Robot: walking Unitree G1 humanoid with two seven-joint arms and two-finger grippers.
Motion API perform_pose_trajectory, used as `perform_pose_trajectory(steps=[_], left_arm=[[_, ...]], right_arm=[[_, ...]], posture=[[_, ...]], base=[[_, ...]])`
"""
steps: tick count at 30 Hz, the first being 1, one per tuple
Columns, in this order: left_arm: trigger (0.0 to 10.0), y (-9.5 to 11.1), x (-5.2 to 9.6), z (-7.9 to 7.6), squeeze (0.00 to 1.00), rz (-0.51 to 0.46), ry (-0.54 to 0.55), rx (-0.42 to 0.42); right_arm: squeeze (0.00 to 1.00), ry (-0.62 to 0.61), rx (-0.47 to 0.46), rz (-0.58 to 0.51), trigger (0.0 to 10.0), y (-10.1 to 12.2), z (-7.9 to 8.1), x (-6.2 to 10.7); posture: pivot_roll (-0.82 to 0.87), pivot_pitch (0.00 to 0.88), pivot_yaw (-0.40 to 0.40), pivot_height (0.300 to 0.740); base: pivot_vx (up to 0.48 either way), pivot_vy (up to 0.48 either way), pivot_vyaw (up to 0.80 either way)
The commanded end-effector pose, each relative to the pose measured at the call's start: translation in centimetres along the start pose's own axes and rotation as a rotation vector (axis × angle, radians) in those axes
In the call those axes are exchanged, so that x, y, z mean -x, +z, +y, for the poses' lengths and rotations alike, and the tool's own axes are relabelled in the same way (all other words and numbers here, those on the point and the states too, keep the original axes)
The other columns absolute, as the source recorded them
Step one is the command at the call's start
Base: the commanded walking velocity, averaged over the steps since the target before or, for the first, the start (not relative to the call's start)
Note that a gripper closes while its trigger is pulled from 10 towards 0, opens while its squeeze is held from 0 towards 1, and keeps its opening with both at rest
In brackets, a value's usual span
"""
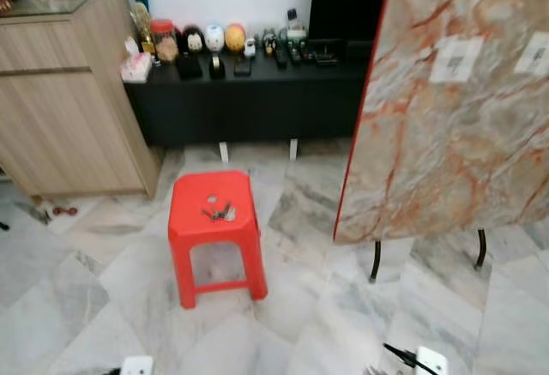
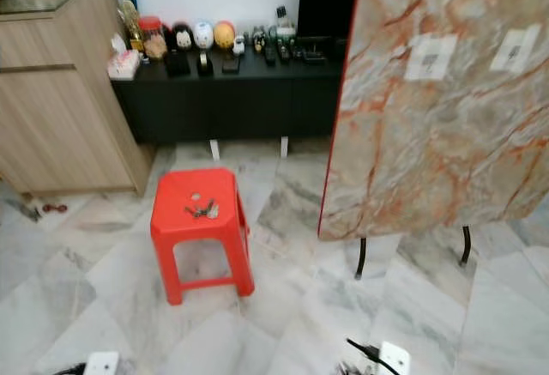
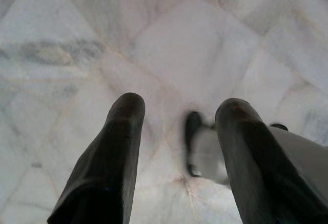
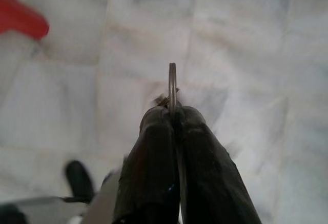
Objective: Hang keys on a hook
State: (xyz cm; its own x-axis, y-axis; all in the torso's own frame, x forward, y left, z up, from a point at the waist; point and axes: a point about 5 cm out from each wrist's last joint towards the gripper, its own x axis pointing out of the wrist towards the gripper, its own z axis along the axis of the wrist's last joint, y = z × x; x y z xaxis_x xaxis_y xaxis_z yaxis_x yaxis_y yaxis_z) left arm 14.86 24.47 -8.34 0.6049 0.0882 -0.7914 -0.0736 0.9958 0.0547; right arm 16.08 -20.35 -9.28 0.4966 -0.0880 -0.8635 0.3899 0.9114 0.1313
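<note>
A small bunch of metal keys [image 1: 219,213] lies flat on the smooth square seat of a red plastic stool [image 1: 214,234], ahead of both grippers and nearer the left one. In the right wrist view a thin metal key ring [image 4: 172,87] stands on edge, pinched between the rounded black tips of the right gripper [image 4: 173,115], whose two fingers are pressed tight together on it. Whatever hangs from the ring is hidden behind the fingers. Past that gripper lies glossy grey-veined marble floor [image 4: 246,44], with one red foot of the stool off to its side.

The left gripper [image 3: 177,108] hangs low over the same marble tiles with its two long matt black fingers spread wide apart and nothing between them; two red stool feet show far beyond its tips.

Ahead of the right gripper a large flat panel [image 1: 446,100] with a cream and rust marbled pattern leans on thin dark metal legs; two pale square patches [image 1: 456,57] sit on its face, too blurred to tell what they hold. Beyond the stool runs a long low black cabinet [image 1: 249,100] lined with small round figurines and jars. Ahead of the left gripper, to the stool's side, stands a light wood-grain cupboard [image 1: 64,100] with a glass top.
</note>
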Motion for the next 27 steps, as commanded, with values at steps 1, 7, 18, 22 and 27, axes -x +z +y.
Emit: perform_pose_trajectory(steps=[1,7,18,22,27], left_arm=[[10.0,-0.46,0.15,0.33,0.0,0.022,0.011,-0.011],[10.0,-0.11,0.03,0.28,0.0,0.014,0.009,-0.003],[10.0,-0.28,0.09,0.26,0.0,0.014,0.012,0.001],[10.0,-0.38,0.11,0.2,0.0,0.016,0.013,-0.001],[10.0,-0.45,0.12,0.12,0.0,0.015,0.015,0.009]], right_arm=[[0.0,0.02,-0.023,-0.016,10.0,0.15,0.78,-0.08],[0.0,0.019,-0.03,-0.023,10.0,0.42,0.99,-0.13],[0.0,-0.018,-0.087,-0.031,10.0,0.21,0.71,-0.09],[0.0,-0.028,-0.122,-0.034,10.0,0.1,0.58,-0.06],[0.0,-0.028,-0.14,-0.039,10.0,0.1,0.5,-0.05]], posture=[[0.09,0.0,-0.047,0.74],[0.08,0.0,-0.042,0.74],[0.08,0.0,-0.04,0.74],[0.08,0.0,-0.046,0.74],[0.08,0.0,-0.053,0.74]], base=[[0.0,0.0,0.0],[0.0,0.0,0.0],[0.093,0.0,0.0],[0.266,0.0,-0.19],[0.273,0.0,-0.75]])
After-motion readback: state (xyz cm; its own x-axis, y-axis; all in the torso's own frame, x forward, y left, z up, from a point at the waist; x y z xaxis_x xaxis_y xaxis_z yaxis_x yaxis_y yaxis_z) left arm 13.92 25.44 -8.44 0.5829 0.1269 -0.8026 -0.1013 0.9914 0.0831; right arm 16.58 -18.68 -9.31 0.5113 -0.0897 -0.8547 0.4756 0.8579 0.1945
